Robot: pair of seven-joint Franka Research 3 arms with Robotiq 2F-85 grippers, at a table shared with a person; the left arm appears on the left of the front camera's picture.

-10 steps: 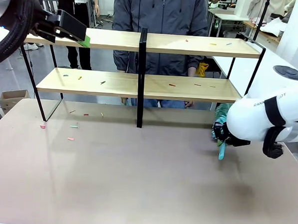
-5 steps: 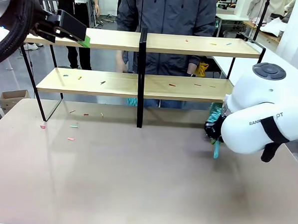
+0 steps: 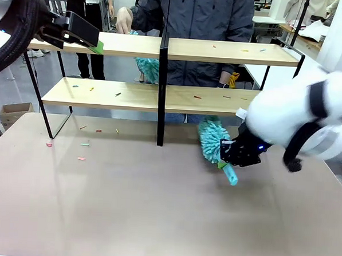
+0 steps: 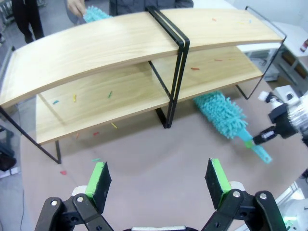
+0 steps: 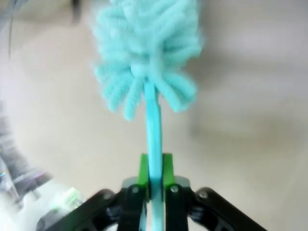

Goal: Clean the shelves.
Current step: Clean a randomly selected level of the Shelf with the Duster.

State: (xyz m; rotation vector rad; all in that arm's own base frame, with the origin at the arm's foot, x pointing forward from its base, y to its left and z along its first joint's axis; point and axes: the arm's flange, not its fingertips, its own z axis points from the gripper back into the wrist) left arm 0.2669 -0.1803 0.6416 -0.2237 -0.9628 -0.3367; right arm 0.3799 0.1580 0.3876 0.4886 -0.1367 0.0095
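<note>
Front view: shelves (image 3: 104, 94) beyond right claw (image 3: 223, 163), apart; claw pinches duster (image 3: 210, 138).

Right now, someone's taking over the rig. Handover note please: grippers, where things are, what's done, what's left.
Left gripper: open, empty, up by the upper board's left end.
Right gripper: shut on the teal duster's handle. The duster's head hangs over the table, just in front of the lower board, right of the centre post.
Person's hand holds a second duster behind the shelves, left of the post.
Done: duster gripped.
Left: coloured scraps lie on both boards, with more on the table at left.
</note>
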